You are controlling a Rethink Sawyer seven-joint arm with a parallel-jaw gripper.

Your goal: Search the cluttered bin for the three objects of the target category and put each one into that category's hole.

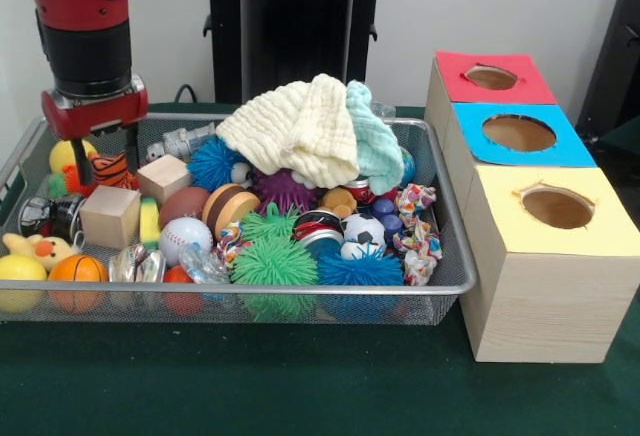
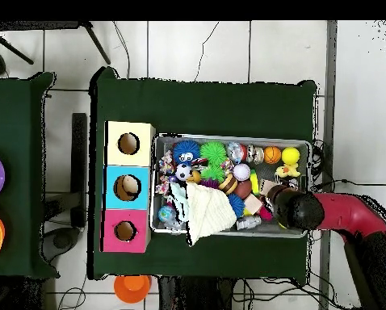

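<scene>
Front view shows the gripper (image 1: 108,161) low over one end of the wire bin (image 1: 455,256), the end farthest from the wooden boxes. Its two thin dark fingers (image 1: 86,168) stand apart with nothing clamped between them; their tips hang just above an orange striped toy (image 1: 108,170), with a yellow ball (image 1: 68,155) just beside them.

Outward from there lie two plain wooden cubes (image 1: 110,216), a white baseball (image 1: 184,236) and a small basketball (image 1: 78,270). Farther along come green spiky balls (image 1: 274,261), a blue spiky ball (image 1: 214,162) and a purple one (image 1: 284,190), partly under a cream cloth (image 1: 300,128) and a mint cloth (image 1: 376,146) heaped at the middle of the bin.

Which category is wanted the pictures do not say, so the target things cannot be singled out; whatever they are, they still sit in the clutter.

The relation that matters: the three holes, red (image 1: 491,77), blue (image 1: 518,133) and yellow (image 1: 557,207), all lie beyond the opposite end of the bin. Any pick made where the fingers now hang probably calls for a carry along the bin's whole long axis. The overhead view agrees, with the arm (image 2: 341,216) at one end and the box row (image 2: 128,187) at the other.
</scene>
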